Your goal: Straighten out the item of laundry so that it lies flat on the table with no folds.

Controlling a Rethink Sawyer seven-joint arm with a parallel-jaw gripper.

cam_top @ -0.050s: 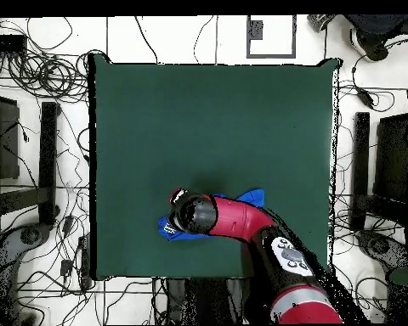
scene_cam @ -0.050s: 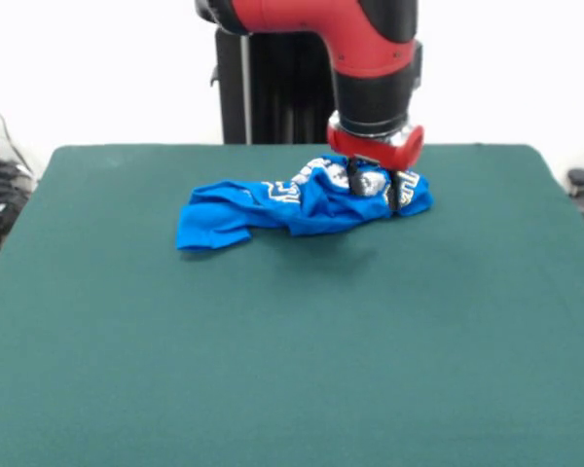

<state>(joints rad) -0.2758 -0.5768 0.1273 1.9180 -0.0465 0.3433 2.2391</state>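
Note:
The item of laundry (scene_cam @ -0.050s: 292, 202), a bright blue T-shirt with white print, lies crumpled in a long bunch at the far middle of the green table (scene_cam @ -0.050s: 292, 370). My gripper (scene_cam @ -0.050s: 374, 195) is down on its right end, jaws apart, with a hump of printed cloth between the fingers (scene_cam @ -0.050s: 394, 192). In the overhead view the arm's wrist (cam_top @ -0.050s: 193, 213) covers most of the shirt. Only blue edges of the item of laundry (cam_top @ -0.050s: 168, 229) show beside it, near the table's (cam_top @ -0.050s: 207, 119) bottom edge.
Black stands and tangled cables (cam_top @ -0.050s: 46, 170) lie on the floor around the table. Wide green tabletop stretches away from the shirt on every side except toward the robot's base.

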